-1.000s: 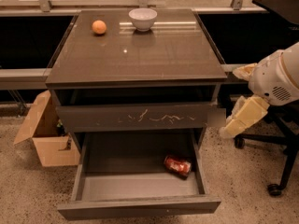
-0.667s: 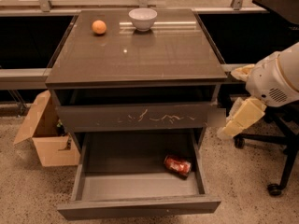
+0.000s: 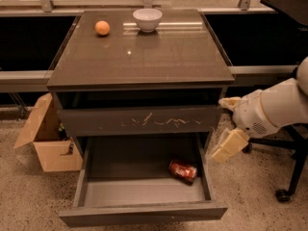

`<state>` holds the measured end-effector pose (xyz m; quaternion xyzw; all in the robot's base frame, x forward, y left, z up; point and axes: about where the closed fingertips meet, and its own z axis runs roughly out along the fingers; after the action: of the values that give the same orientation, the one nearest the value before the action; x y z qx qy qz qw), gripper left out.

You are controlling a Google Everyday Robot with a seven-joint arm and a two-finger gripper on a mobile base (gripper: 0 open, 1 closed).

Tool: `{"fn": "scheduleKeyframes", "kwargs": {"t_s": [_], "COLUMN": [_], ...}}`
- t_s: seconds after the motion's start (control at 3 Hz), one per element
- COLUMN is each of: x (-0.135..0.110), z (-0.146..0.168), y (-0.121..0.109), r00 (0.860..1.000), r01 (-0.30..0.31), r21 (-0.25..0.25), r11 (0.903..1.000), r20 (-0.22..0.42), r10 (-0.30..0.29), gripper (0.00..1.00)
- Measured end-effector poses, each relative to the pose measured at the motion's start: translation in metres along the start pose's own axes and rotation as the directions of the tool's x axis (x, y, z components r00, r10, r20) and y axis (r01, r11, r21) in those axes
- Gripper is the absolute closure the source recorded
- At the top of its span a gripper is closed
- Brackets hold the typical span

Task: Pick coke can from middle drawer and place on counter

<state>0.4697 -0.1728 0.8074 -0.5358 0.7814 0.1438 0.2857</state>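
- Since a second ago the gripper (image 3: 219,128) has dropped lower and slid a bit toward the cabinet; the can, bowl and fruit haven't budged.
- It's hanging just off the cabinet's right side, roughly level with the scratched drawer front (image 3: 120,121). Can't tell if the upper finger actually touches the cabinet.
- Its two chunky cream-coloured fingers (image 3: 231,146) are spread wide, one up and one down, with nothing between them. So it's released, gripping nothing.
- The coke can (image 3: 183,171) is lying on its side in the pulled-out middle drawer (image 3: 144,213), toward the right wall and tilted a bit diagonally. It's red, shiny, with a silvery end, and well apart from the gripper.
- The drawer is wide, shallow, matte dark grey, with a plain flat front.
- The counter (image 3: 144,61) is a glossy dark rectangle, smooth enough to show reflections.
- On its far edge sit a round white bowl (image 3: 147,19) and, to its left, a small orange fruit (image 3: 102,28), the two apart.
- The scratched front has whitish scuffs across the middle.
- An open cardboard box (image 3: 53,155) sits on the speckled floor (image 3: 29,201) left of the cabinet.
- The arm behind the gripper is smooth, rounded white plastic.
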Motion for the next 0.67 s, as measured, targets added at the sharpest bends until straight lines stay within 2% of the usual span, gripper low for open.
{"fn": "scheduleKeyframes", "kwargs": {"t_s": [0.33, 0.67], "x": [0.017, 0.049], "z": [0.039, 0.09], "y": [0.011, 0.022], "r00": [1.0, 1.0], "r01": [0.017, -0.006], "r21": [-0.057, -0.124], "r11": [0.9982, 0.9923], "r20": [0.013, -0.015], "r10": [-0.016, 0.004], "gripper": [0.0, 0.0]}}
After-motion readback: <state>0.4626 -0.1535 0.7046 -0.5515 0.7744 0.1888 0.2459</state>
